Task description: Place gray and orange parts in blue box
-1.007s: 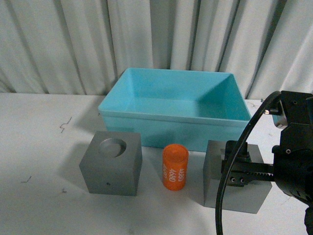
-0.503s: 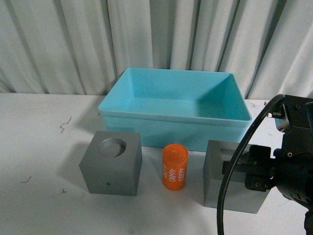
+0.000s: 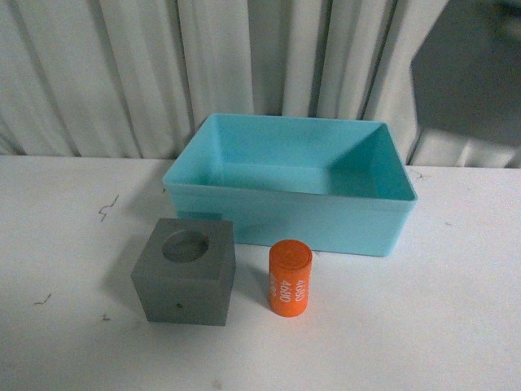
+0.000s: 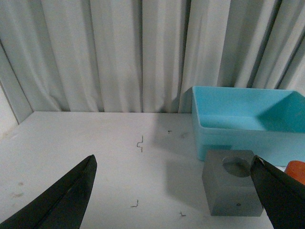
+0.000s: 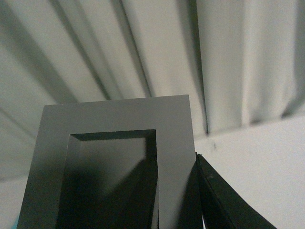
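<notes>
right claw (image 5: 177, 200) — clamped on gray cube (image 5: 114, 119), aloft | left claw (image 4: 172, 162) — wide apart, empty | cylinder (image 3: 290, 277) reads "4680"

The gray cube with the rectangular recess (image 5: 109, 129) is hanging in the right gripper (image 5: 177, 195), one wall pinched between its fingers, well above the table and blurred in the front view. The gray cube with the round recess (image 4: 232, 188) is sitting upright ahead of the left gripper (image 4: 172, 162). The orange cylinder (image 3: 290, 278) is standing just beside it, white digits showing. The blue box (image 3: 285, 213) is resting open-topped beyond both, farther from that gripper.
</notes>
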Controlling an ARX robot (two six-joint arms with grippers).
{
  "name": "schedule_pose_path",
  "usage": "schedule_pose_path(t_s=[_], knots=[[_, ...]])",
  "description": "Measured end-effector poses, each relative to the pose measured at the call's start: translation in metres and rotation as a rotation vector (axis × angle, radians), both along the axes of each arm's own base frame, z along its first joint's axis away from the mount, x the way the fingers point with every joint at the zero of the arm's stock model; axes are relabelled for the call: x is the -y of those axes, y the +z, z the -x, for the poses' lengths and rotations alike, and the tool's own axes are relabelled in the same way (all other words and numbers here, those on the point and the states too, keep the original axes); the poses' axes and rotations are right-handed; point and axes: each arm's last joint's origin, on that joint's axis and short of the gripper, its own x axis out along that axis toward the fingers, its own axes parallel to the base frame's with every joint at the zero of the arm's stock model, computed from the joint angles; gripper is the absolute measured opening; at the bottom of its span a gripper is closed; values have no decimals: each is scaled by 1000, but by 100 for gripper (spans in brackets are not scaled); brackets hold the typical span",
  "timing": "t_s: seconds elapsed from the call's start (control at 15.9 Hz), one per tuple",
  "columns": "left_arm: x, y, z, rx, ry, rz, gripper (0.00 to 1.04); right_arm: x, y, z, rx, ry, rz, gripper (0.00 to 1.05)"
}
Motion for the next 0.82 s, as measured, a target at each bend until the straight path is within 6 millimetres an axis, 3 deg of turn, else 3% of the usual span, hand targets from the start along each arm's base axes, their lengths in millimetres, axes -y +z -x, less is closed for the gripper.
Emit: schedule_pose_path(t_s=[0.06,0.13,0.25,0.44,0.57,0.63,0.82], knots=[[0,0,0,0,0,0,98,6,24,-16,96,-17,8,18],[0,0,0,0,0,0,98,8,30,-38,140,-33,33,18],[0,0,0,0,0,0,98,2,7,-78,85,-18,57,18],[0,0,0,0,0,0,98,-25,-25,-125,20,25,55,18],[0,0,0,0,0,0,98,-43,-37,-139,-16,53,35,18],[0,0,0,0,0,0,98,-57,-64,-145,-95,57,19,18],[0,0,0,0,0,0,98,-60,-93,-149,-193,21,7,18]])
